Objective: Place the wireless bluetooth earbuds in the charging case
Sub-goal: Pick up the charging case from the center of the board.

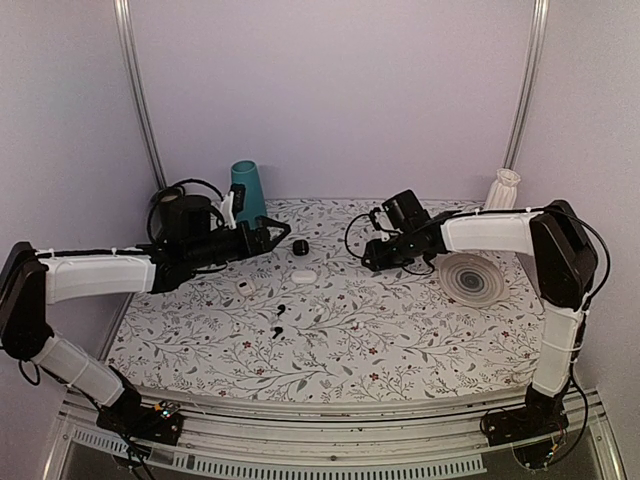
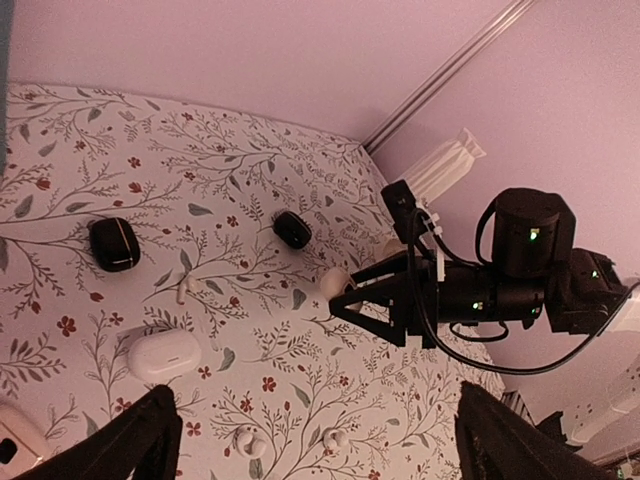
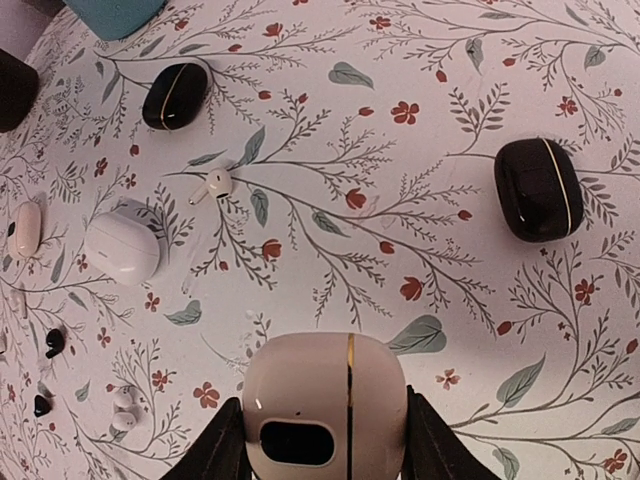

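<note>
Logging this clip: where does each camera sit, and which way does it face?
Top external: above and behind the arm bases, looking down over the floral table; both arms show whole, out to the left gripper and right gripper.
Left wrist: behind the left gripper, facing across the table at the right gripper; its open jaws frame the bottom corners.
Right wrist: looking steeply down at the table; its jaws clasp a cream case.
Shared: both wrist views show the white closed case and two black cases.

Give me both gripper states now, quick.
Left gripper: open, nothing between its fingers.
Right gripper: closed on the cream charging case.
</note>
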Motion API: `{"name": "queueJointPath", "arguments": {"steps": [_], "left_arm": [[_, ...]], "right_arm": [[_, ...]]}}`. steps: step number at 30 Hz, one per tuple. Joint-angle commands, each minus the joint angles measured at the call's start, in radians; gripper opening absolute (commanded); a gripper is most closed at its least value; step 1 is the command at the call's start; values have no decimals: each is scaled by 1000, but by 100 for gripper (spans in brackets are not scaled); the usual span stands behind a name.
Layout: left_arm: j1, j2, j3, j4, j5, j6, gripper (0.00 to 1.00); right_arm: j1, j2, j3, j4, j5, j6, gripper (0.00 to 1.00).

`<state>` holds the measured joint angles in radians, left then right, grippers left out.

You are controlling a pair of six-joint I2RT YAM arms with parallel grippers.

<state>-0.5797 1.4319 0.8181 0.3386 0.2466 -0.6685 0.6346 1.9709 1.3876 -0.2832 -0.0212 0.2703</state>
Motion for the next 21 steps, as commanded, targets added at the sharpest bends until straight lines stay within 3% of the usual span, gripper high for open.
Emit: {"name": "queueJointPath", "arguments": {"steps": [1, 12, 21], "left_arm": [[27, 21, 7, 77, -1, -37, 96], [30, 127, 1, 207, 90, -118, 96], [30, 247, 86, 235, 201, -176, 95]], "right_arm": [[22, -100, -50, -4, -44, 51, 12], [116, -189, -45, -102, 47, 74, 12], [161, -204, -11, -132, 100, 86, 11]]}}
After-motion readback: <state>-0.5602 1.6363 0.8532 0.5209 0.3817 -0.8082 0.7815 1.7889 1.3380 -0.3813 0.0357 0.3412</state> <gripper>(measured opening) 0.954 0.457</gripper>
